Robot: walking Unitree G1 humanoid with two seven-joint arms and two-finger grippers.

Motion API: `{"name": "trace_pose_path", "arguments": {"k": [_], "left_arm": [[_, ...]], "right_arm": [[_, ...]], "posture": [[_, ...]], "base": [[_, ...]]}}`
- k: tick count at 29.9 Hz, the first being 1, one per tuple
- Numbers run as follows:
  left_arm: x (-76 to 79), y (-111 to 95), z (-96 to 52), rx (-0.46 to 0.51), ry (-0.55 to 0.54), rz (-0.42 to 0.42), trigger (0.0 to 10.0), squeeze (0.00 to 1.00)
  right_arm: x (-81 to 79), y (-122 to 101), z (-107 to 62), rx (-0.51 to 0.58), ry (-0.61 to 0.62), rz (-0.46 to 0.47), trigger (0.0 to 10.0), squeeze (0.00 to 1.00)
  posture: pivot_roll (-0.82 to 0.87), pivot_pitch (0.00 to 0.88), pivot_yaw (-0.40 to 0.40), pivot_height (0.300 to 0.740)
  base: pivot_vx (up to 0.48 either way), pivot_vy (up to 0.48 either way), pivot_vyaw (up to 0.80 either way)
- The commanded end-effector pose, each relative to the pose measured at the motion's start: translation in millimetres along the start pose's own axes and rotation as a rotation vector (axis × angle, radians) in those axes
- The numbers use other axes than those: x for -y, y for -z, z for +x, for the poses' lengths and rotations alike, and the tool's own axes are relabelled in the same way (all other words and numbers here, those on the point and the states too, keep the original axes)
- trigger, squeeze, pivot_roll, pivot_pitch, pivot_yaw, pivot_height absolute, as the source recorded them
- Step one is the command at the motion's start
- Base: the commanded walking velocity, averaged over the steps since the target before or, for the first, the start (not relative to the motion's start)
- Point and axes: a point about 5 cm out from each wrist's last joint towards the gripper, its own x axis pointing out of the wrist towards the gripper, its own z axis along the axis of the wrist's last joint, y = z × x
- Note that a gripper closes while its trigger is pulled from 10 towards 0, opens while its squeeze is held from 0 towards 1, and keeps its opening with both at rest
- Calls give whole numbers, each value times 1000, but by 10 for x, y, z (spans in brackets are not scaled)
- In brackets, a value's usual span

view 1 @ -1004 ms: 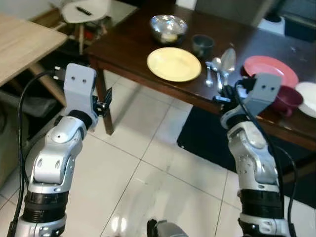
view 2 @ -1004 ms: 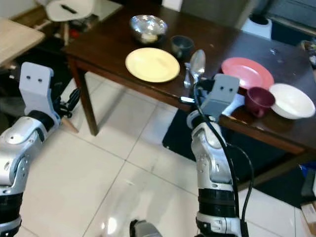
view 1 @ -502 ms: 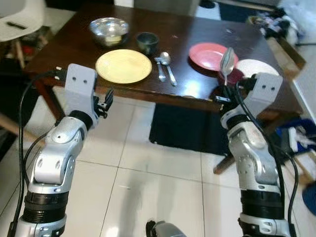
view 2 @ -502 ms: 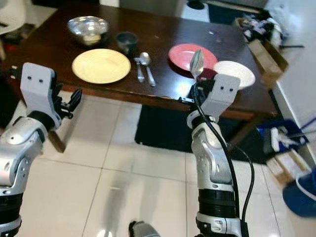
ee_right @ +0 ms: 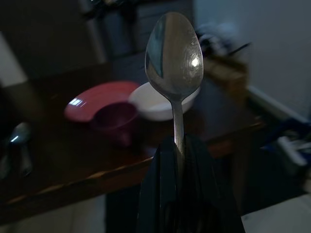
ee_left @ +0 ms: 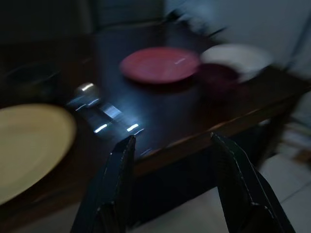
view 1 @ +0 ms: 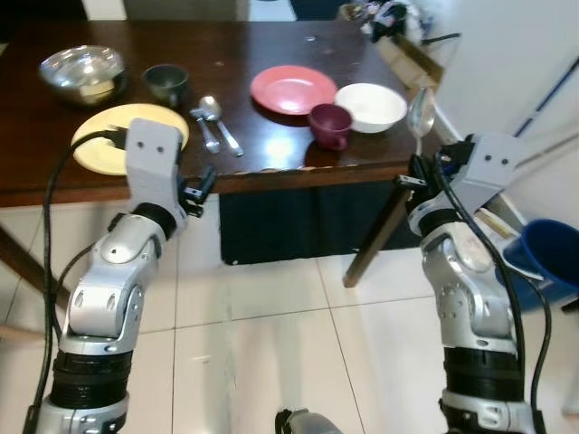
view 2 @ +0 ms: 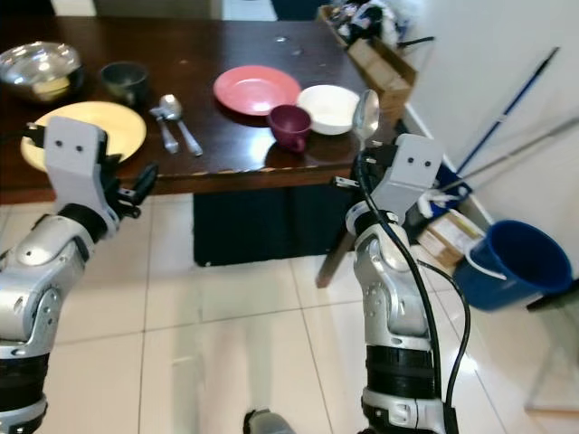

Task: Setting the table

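Table edge [view 1: 298,172] faces right gripper [ee_right: 179,145] clamping spoon [ee_right: 174,53]

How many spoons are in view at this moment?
2. One spoon stands upright, gripped by its handle in the right claw, off the table's right end. The other spoon lies on the table beside a fork, right of the yellow plate.

Head views evenly bright; glare patch on dark table [view 1: 271,145] toward 12 o'clock. Both wrist views dim, motion-blurred. Spoon [ee_right: 174,53] sharp, specular highlight; background out of focus.
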Motion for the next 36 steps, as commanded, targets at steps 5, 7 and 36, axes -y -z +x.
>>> {"name": "trace_pose_path", "arguments": {"k": [5,7,36], "left_arm": [[-9,8,-26,4,3,-3,10000,0],[-13,3,-24,10,0,3,10000,0],[115,16,-22,23,20,45,10000,0]], "right_arm": [[27,16,-17,-4,2,0,10000,0],[23,17,-16,-5,-2,-1,10000,0],[-101,-6,-31,12,-94,11,10000,0]], "posture": [[-66,58,-5,740],[-66,58,-5,740],[-66,56,-3,740]], "base": [[0,0,-800],[0,0,-634],[0,0,392]]}}
